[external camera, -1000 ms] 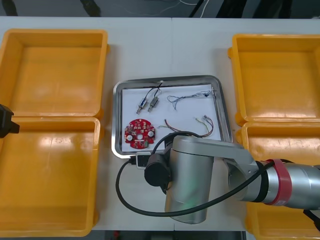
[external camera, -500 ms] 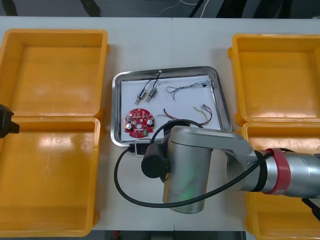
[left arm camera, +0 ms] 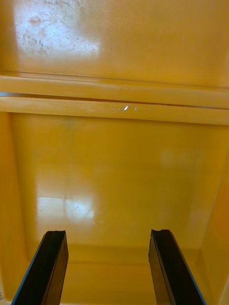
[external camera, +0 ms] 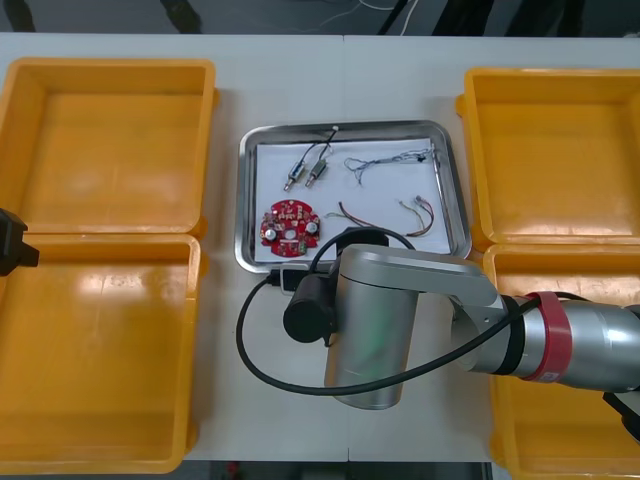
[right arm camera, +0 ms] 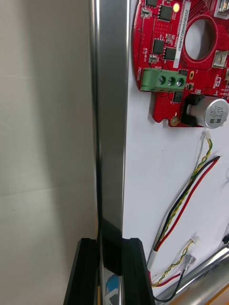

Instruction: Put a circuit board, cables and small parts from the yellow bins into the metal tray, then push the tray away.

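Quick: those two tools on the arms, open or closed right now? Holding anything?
Left tool: open, empty, over a yellow bin.
Right tool: closed on the rim of the metal tray.

In the front view, we find the near rim of the metal tray (external camera: 244,200), lower centre, covered by the right arm (external camera: 375,330). The left arm (external camera: 12,243) is cut off at the left edge (a black stub). The right wrist view crops the circuit board (right arm camera: 148,57).

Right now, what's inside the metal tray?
Red circuit board, small metal parts, blue-white cable, red-yellow cables. Right arm hides near edge, where right end effector clamps the rim. Left end effector over a yellow bin.
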`<state>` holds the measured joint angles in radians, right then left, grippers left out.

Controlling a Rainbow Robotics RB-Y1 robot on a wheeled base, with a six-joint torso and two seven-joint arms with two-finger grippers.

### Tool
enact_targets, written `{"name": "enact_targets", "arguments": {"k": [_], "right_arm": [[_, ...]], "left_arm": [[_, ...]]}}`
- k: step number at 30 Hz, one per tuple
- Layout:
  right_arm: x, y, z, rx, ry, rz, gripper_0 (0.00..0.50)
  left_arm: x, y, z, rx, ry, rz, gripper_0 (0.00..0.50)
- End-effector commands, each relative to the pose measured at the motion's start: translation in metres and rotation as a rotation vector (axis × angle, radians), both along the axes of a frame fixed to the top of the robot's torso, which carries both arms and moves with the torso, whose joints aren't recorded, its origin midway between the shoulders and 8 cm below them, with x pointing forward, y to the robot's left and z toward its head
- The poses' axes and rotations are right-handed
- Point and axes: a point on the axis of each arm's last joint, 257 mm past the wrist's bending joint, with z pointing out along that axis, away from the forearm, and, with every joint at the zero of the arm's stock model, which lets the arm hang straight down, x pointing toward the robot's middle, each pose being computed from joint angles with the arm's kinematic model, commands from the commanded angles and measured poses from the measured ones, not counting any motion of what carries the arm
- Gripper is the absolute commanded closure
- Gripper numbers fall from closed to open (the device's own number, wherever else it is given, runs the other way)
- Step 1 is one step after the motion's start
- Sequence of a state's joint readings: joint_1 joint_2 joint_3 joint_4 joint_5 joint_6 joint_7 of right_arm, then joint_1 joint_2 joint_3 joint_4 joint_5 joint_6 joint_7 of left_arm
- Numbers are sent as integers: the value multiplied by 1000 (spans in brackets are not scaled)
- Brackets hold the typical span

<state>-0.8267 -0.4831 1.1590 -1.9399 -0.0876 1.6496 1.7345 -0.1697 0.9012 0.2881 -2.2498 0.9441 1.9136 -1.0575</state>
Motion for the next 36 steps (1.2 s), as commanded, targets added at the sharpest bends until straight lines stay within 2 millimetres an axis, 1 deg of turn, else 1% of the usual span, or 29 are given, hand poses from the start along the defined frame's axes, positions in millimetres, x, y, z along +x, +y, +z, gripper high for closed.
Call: {"name": "enact_targets", "arguments": {"k": [1, 8, 9, 15, 19, 23, 28, 36], "right_arm": [[9, 26, 24, 46, -62, 30, 500], [23, 33, 34, 44, -90, 30, 500], [27, 36, 37, 44, -99, 32, 500], [40, 37, 43, 41, -120, 32, 500], [53, 39, 52, 38, -144, 35, 500], [59, 42, 53, 41, -129, 37, 500], [69, 42, 61, 47, -130, 31, 500], [92, 37, 70, 46, -162, 11, 500]], "left_arm": [[-4, 13, 13, 92, -12, -78, 0], [-4, 13, 13, 92, -12, -78, 0], [-4, 13, 13, 92, -12, -78, 0], [-4, 13, 13, 92, -12, -78, 0], [-4, 13, 13, 92, -12, -78, 0], [-4, 13, 13, 92, -12, -78, 0], [-4, 13, 13, 92, -12, -78, 0], [-4, 13, 13, 92, -12, -78, 0]]}}
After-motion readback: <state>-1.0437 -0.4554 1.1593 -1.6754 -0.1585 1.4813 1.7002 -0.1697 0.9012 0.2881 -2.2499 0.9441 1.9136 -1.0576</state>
